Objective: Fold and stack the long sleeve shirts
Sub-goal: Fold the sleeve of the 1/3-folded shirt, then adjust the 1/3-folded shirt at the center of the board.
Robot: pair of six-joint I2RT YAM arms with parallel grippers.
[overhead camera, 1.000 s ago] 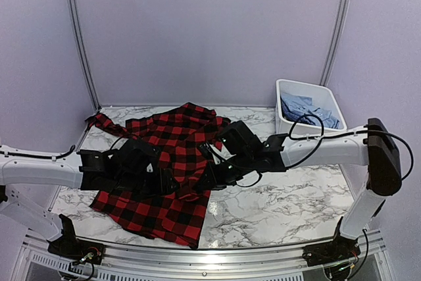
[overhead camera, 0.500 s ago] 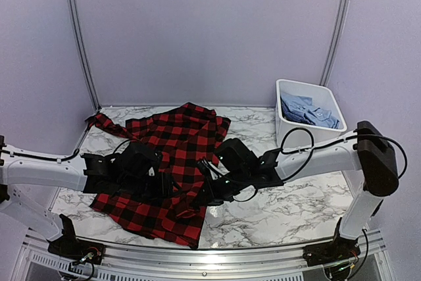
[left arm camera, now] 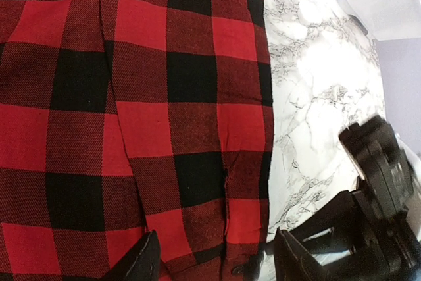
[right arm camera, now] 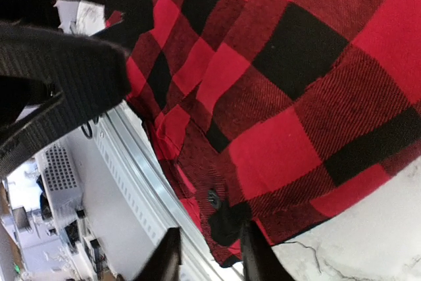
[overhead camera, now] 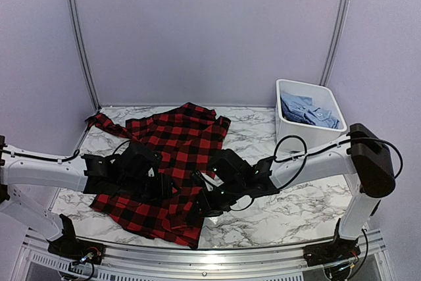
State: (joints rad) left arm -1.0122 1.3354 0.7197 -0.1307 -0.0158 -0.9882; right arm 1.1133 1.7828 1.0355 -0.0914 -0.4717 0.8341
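1. The red-and-black flannel shirt (overhead camera: 179, 141) lies spread on the left half of the worktop (overhead camera: 289, 212). Its long axis runs far to near.
2. The right gripper (overhead camera: 199, 206) sits at the shirt's near right corner. Its jaws stand narrowly apart around the buttoned sleeve cuff, and I cannot tell whether they pinch it.
3. The left gripper (overhead camera: 166, 186) hangs over the near middle of the cloth, released and holding nothing.
4. The shirt's right edge lies just right of the left gripper, but the right arm is nearer it, so it looks better placed for a fold leftward.
5. The light blue shirts (overhead camera: 309, 113) sit in the white tub (overhead camera: 280, 104) at the far right, well apart.
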